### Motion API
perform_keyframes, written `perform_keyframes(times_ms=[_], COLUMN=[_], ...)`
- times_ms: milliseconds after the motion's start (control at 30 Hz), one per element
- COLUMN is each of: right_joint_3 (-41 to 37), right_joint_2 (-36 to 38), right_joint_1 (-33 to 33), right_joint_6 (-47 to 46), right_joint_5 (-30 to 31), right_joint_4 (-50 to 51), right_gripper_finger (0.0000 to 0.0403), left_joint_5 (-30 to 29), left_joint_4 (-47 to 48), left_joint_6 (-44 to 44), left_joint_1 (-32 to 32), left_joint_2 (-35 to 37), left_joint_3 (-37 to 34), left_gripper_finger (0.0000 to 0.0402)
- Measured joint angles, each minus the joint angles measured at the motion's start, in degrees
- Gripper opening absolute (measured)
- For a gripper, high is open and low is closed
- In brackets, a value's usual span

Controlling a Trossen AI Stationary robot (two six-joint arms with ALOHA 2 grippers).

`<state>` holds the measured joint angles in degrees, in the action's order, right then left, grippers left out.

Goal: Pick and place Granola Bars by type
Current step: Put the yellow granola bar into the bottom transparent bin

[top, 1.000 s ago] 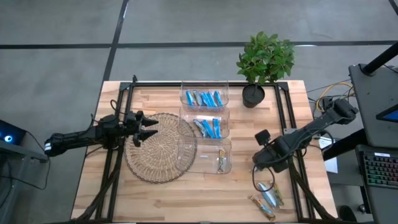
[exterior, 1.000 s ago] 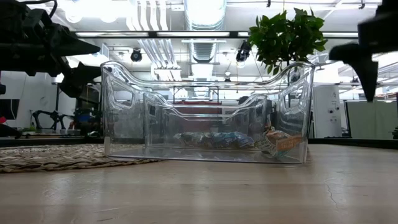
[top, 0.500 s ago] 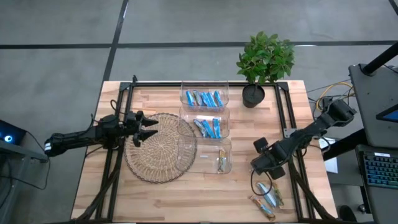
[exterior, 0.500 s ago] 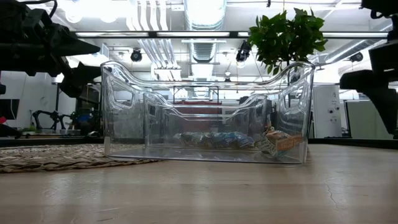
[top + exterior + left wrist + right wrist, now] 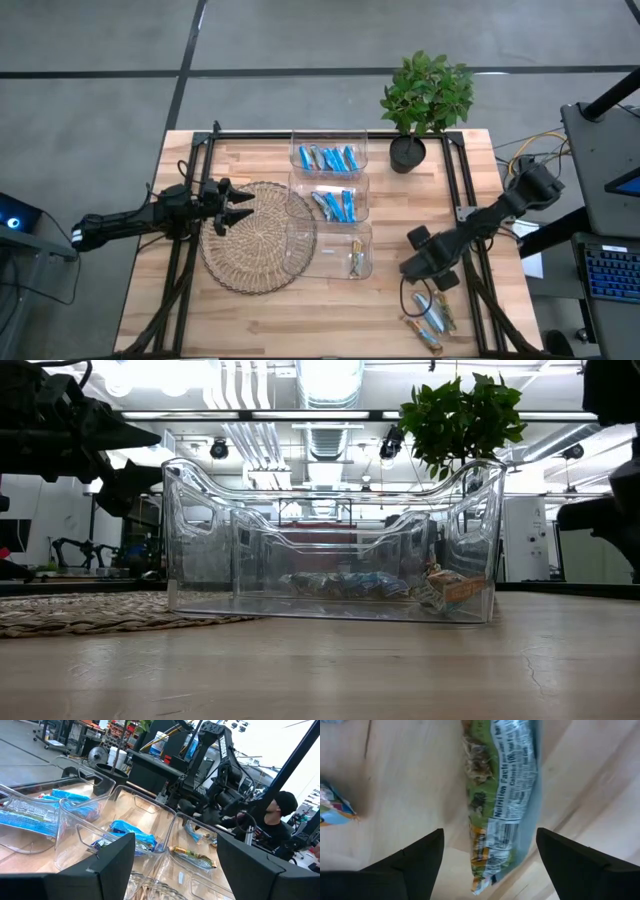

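Blue granola bars lie in the far clear bin [image 5: 328,156] and the middle bin [image 5: 330,203]; one tan bar [image 5: 355,259] lies in the near bin [image 5: 335,251]. Loose bars [image 5: 428,314] lie flat on the table near its near right corner. My right gripper [image 5: 424,272] is open and hovers just on the far side of them. In the right wrist view a silvery-green bar [image 5: 504,795] lies between the spread fingers of my right gripper [image 5: 489,835], untouched, with another bar's end [image 5: 332,812] beside it. My left gripper [image 5: 236,206] is open and waits over the woven mat [image 5: 255,240].
A potted plant [image 5: 424,98] stands at the far right of the table. The three bins form a column in the middle, with the round mat to their left. In the left wrist view a person [image 5: 280,817] sits beyond the table. Bare wood lies along the near edge.
My right gripper has moved toward the near edge and a little left, lowering toward the loose bars; in the low view it has slid out to the right. It stays open. My left arm and the bars have kept still.
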<state>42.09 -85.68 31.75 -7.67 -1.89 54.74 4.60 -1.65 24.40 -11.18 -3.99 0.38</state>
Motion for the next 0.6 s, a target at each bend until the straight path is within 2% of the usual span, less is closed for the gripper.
perform_keyframes(times_ms=[133, 233, 533, 600], right_joint_3=[0.0, 0.1, 0.2, 0.5], right_joint_2=[-0.8, -0.7, -0.4, 0.5], right_joint_1=[0.0, 0.0, 0.0, 0.0], right_joint_6=[-0.1, -0.1, -0.4, -3.0], right_joint_5=[-0.3, -0.2, -0.1, -0.1], right_joint_4=[0.0, 0.0, 0.2, 0.3], right_gripper_finger=[0.0282, 0.0250, 0.0108, 0.0074], left_joint_5=[0.0, 0.0, 0.0, 0.0], left_joint_4=[0.0, 0.0, 0.0, 0.0], left_joint_6=[0.0, 0.0, 0.0, 0.0], left_joint_1=[0.0, 0.0, 0.0, 0.0], left_joint_2=[0.0, 0.0, 0.0, 0.0], left_joint_3=[0.0, 0.0, 0.0, 0.0], left_gripper_finger=[0.0261, 0.0261, 0.0261, 0.0261])
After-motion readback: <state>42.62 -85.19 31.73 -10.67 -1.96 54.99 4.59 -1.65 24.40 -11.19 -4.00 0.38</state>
